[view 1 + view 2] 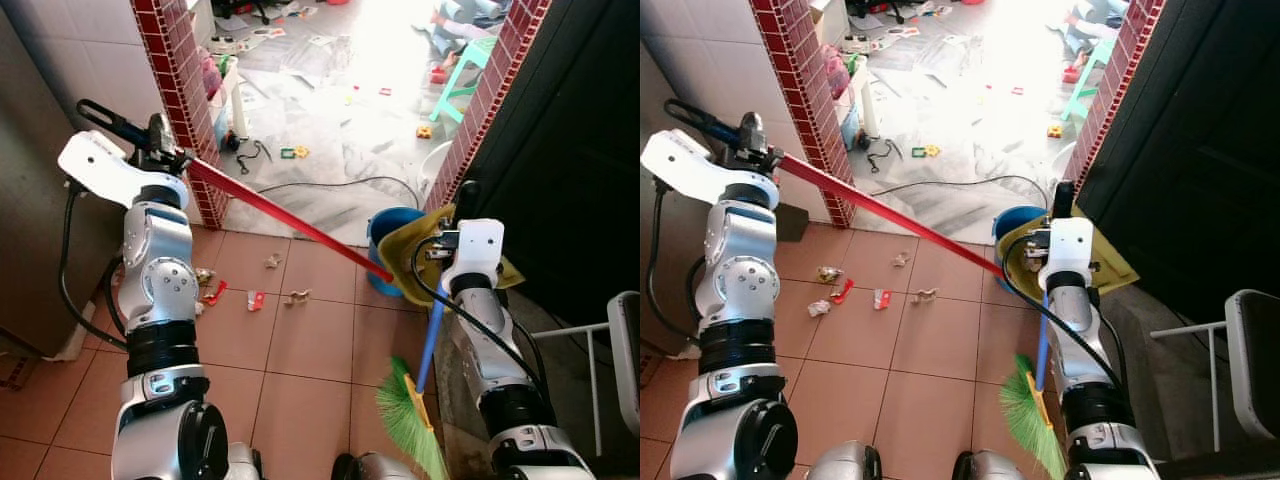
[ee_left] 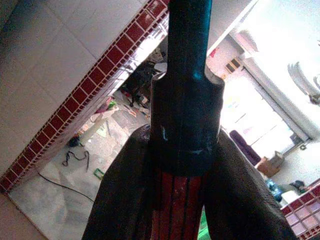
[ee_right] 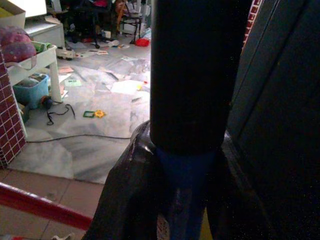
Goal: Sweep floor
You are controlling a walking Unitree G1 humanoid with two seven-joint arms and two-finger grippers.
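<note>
Jaws of the left gripper [image 1: 160,140] are closed round the black grip of a red pole [image 1: 290,222], held high beside a red-tiled pillar [image 1: 180,90]; the pole slopes down to a yellow dustpan [image 1: 405,250] at a blue bucket [image 1: 385,225]. Jaws of the right gripper [image 1: 1060,200] are clamped on the broom [image 1: 1035,400], its blue handle upright, green bristles on the tiled floor [image 1: 300,350]. Scraps of litter [image 1: 255,298] are scattered between the arms.

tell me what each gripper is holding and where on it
Left gripper clamps the red dustpan handle near its black top end; right gripper grips the broom's blue stick near its top.
</note>
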